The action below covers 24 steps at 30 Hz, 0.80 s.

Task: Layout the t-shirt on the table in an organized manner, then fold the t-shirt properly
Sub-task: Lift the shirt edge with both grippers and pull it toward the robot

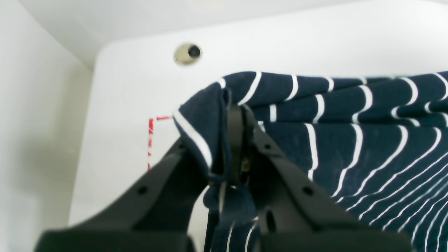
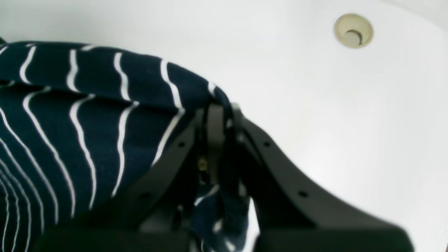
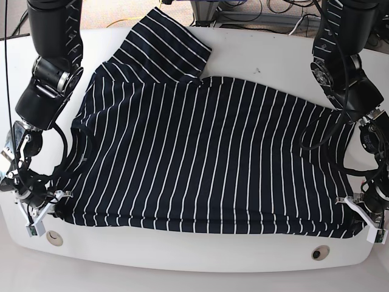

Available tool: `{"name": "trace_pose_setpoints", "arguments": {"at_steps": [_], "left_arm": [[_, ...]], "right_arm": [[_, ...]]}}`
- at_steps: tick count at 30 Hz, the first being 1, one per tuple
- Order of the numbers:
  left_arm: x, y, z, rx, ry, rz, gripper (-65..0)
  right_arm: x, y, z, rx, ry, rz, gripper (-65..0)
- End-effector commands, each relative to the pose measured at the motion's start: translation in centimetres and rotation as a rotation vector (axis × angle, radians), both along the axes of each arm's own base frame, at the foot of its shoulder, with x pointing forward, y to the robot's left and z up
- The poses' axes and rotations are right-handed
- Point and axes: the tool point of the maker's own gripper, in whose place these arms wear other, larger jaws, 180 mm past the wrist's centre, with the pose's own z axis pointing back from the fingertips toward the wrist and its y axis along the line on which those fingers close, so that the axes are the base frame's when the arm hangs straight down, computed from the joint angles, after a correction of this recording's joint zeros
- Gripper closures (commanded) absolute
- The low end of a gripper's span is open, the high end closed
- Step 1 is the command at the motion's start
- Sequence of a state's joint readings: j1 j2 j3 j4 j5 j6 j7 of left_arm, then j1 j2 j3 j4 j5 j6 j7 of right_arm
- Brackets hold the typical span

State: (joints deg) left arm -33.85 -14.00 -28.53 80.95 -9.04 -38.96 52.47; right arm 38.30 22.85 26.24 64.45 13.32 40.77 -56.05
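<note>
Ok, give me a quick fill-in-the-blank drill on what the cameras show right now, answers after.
1. Both grippers, left gripper and right gripper, are shut on the ____.
2. The t-shirt is dark navy with thin ____ stripes.
3. In the left wrist view, a ____-outlined mark sits on the table beside the cloth.
4. The round fittings sit along the table's ____ edge in the base view.

Missing words: t-shirt; white; red; near

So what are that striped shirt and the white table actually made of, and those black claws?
The t-shirt looks like soft knit cloth, matte: it drapes and bunches at the pinched edges. The table seems a smooth, faintly glossy white plastic or laminate; which one is unclear. The left gripper and right gripper look like matte black moulded plastic, with small holes showing.
</note>
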Motion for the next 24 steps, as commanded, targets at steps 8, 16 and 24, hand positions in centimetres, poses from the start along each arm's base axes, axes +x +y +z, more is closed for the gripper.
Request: {"name": "trace_pose_setpoints", "arguments": {"at_steps": [8,16,24], "left_arm": [[0.7,0.3,2.4,0.043,-0.052,0.004,0.0],[0.6,0.0,6.1,0.088,-0.144,0.005,0.0],[1.3,0.5,12.6,0.114,-0.211,0.041,0.0]], "right_arm": [[1.1,-1.6,3.7,-0.065,-0.06,-0.025,0.0],[2.2,-0.6,5.4,-0.094,-0.086,0.012,0.0],[4.2,-1.6,12.7,-0.125,-0.213,-0.007,0.0]]}}
